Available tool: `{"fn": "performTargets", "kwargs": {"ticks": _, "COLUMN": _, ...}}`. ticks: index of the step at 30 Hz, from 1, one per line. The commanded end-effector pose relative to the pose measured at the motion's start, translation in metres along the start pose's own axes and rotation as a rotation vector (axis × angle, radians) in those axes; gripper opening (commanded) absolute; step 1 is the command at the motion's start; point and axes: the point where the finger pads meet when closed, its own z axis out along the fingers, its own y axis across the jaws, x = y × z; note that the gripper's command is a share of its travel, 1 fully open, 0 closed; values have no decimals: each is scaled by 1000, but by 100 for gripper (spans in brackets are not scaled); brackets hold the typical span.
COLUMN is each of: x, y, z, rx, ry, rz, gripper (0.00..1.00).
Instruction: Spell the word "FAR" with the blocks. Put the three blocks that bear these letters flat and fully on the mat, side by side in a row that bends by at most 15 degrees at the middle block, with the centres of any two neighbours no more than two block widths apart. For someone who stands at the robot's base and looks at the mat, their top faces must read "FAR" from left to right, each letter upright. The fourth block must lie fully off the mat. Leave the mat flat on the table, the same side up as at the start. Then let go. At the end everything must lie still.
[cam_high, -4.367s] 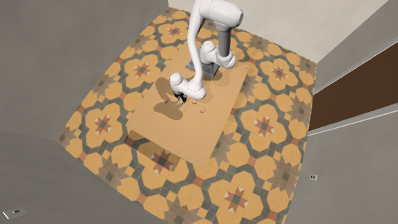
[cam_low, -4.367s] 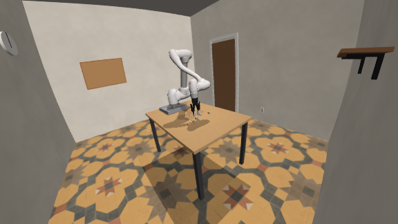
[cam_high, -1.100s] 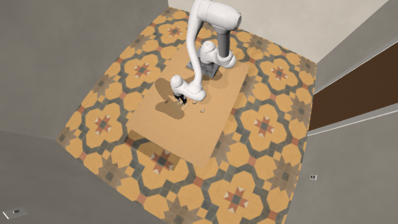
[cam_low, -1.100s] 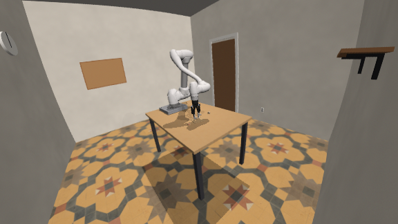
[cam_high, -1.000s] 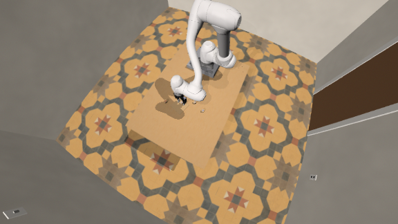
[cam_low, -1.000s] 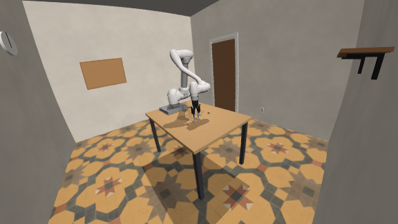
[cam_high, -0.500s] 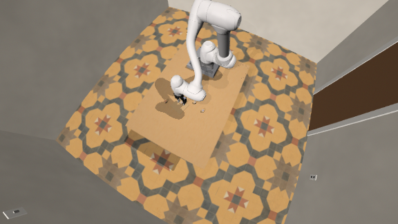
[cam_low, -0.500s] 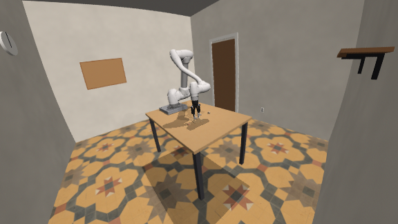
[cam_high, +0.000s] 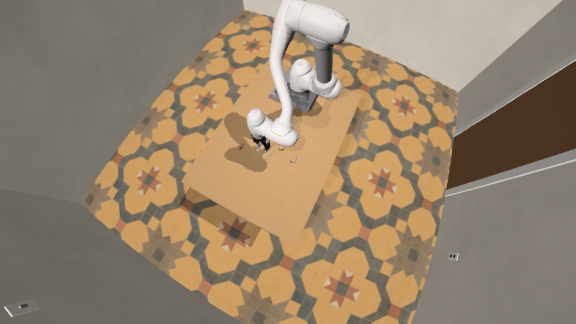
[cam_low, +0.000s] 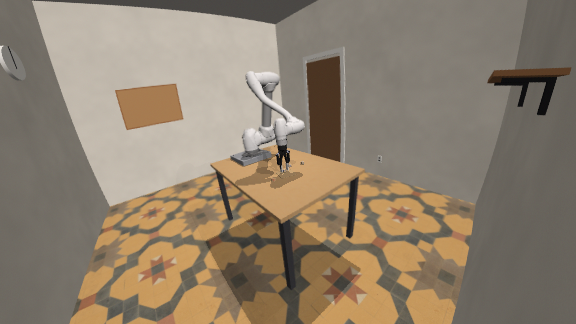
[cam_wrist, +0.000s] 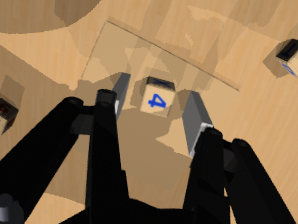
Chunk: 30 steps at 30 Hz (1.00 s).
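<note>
As the hand (cam_high: 261, 145) (cam_low: 284, 170) (cam_wrist: 157, 95) hovers — spread, empty — a blue-marked cubic block (cam_wrist: 158, 98) sits between.

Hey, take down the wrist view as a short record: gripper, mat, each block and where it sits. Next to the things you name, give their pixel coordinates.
Gripper: black two-finger gripper (cam_high: 263, 147) (cam_low: 284, 171) (cam_wrist: 157, 95), open, holding nothing
Mat: thin, wood-toned square mat (cam_wrist: 127, 52), partly shadowed
Middle block: pale cube with blue character (cam_wrist: 158, 101), between the fingers with gaps both sides, over the mat
Right block: pale, dark-sided cube with blue marking (cam_wrist: 289, 56), off the mat
Left block: dark-sided cube with red marking (cam_wrist: 6, 115), off the mat
Letters: uncertain
</note>
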Motion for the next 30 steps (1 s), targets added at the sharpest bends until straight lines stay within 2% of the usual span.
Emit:
{"fn": "performTargets", "kwargs": {"ticks": 1, "x": 3, "y": -2, "z": 5, "rx": 2, "ry": 6, "rz": 3, "gripper": 37}}
{"fn": "performTargets", "kwargs": {"ticks": 4, "x": 3, "y": -2, "z": 5, "rx": 2, "ry": 6, "rz": 3, "gripper": 37}}
{"fn": "performTargets", "kwargs": {"ticks": 5, "x": 3, "y": -2, "z": 5, "rx": 2, "ry": 6, "rz": 3, "gripper": 25}}
{"fn": "performTargets", "kwargs": {"ticks": 21, "x": 3, "y": -2, "z": 5, "rx": 2, "ry": 6, "rz": 3, "gripper": 25}}
{"fn": "performTargets", "kwargs": {"ticks": 22, "x": 3, "y": -2, "z": 5, "rx": 2, "ry": 6, "rz": 3, "gripper": 13}}
{"fn": "performTargets", "kwargs": {"ticks": 30, "x": 3, "y": -2, "z": 5, "rx": 2, "ry": 6, "rz": 3, "gripper": 13}}
